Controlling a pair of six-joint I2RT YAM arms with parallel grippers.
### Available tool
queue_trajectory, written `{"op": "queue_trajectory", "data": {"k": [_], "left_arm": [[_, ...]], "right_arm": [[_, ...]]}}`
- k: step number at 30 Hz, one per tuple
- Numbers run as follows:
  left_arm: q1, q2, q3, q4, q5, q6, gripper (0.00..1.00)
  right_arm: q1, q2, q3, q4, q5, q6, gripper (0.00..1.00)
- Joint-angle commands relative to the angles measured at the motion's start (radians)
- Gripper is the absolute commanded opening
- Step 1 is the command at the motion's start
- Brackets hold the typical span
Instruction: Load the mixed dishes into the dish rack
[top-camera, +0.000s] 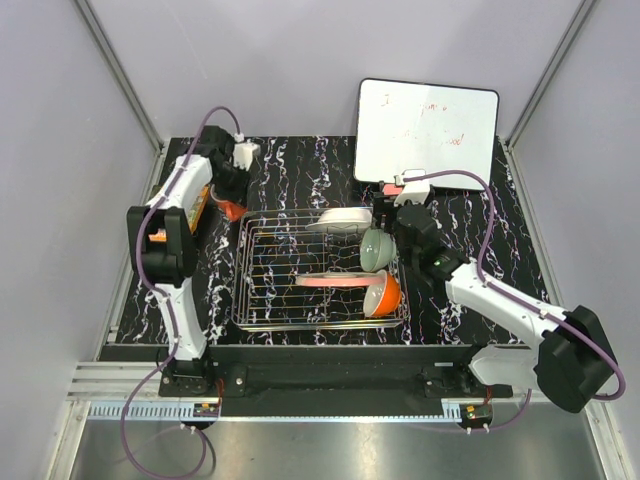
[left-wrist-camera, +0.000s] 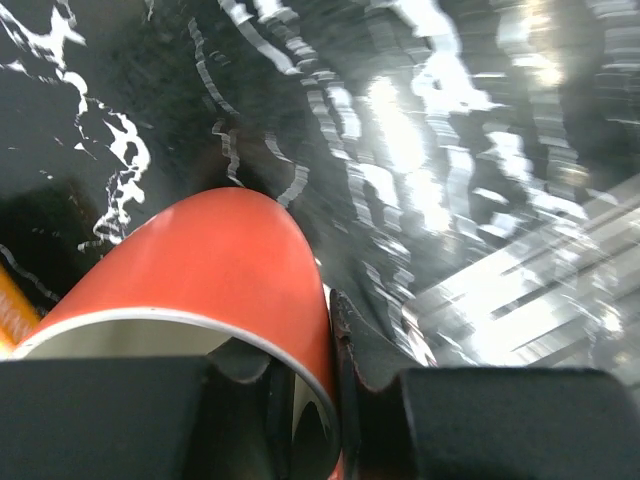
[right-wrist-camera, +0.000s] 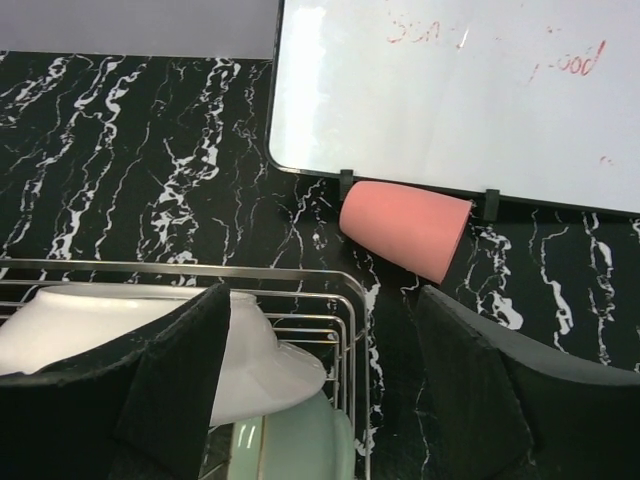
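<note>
Silver wire rack (top-camera: 243, 275) held four dishes (top-camera: 377, 250); left tool (left-wrist-camera: 325, 390) pinched the orange-red mug (left-wrist-camera: 220, 260), open, empty right tool (right-wrist-camera: 325, 360) faced the small pink cup (right-wrist-camera: 405, 229).

A whiteboard (top-camera: 427, 133) stands propped at the far edge of the black table (top-camera: 300, 165) with white marbled veins, set slightly askew to the table edge. It has a dark frame, rounded corners and two small black clips on its lower edge, and it carries a few faint red scrawls (too pale to read fully in either view). At the table's left side only an orange edge of a flat book (top-camera: 206, 205) shows, and plain grey walls (top-camera: 300, 60) with metal corner posts close the scene in.
</note>
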Motion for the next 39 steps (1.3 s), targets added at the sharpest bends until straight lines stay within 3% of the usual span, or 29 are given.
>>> {"op": "queue_trajectory", "data": {"k": [1,4,9,10,12,13,18,23,29,39], "left_arm": [[0.006,-0.311,0.061,0.012,0.234,-0.01,0.0],[0.021,-0.417,0.098,0.011,0.41,-0.06,0.0],[0.055,-0.537,0.104,0.012,0.731,-0.143,0.0],[0.06,-0.566,0.093,0.012,0.864,-0.145,0.0],[0.06,-0.591,0.056,0.015,0.99,-0.159,0.0],[0.06,-0.595,0.041,0.023,1.144,-0.159,0.0],[0.06,-0.629,-0.054,0.024,1.38,-0.124,0.0],[0.06,-0.66,-0.089,0.024,1.416,-0.111,0.0],[0.054,-0.663,-0.086,0.024,1.416,-0.114,0.0],[0.014,-0.651,-0.074,0.02,1.414,-0.125,0.0]], "right_arm": [[-0.002,0.002,0.049,0.033,-0.09,0.081,0.84],[-0.004,-0.017,0.101,0.016,-0.246,0.15,0.86],[-0.004,-0.051,0.184,0.037,-0.453,0.301,1.0],[-0.004,-0.051,0.188,0.087,-0.557,0.334,1.0],[-0.004,-0.036,0.191,0.152,-0.654,0.447,1.0],[-0.004,-0.025,0.191,0.222,-0.726,0.489,1.0],[-0.007,0.079,0.176,0.446,-0.854,0.8,1.0],[-0.03,0.2,0.162,0.669,-0.968,1.024,1.0],[-0.039,0.378,0.194,0.925,-1.084,1.182,1.0],[-0.043,0.539,0.305,1.029,-1.12,1.279,1.0]]}}
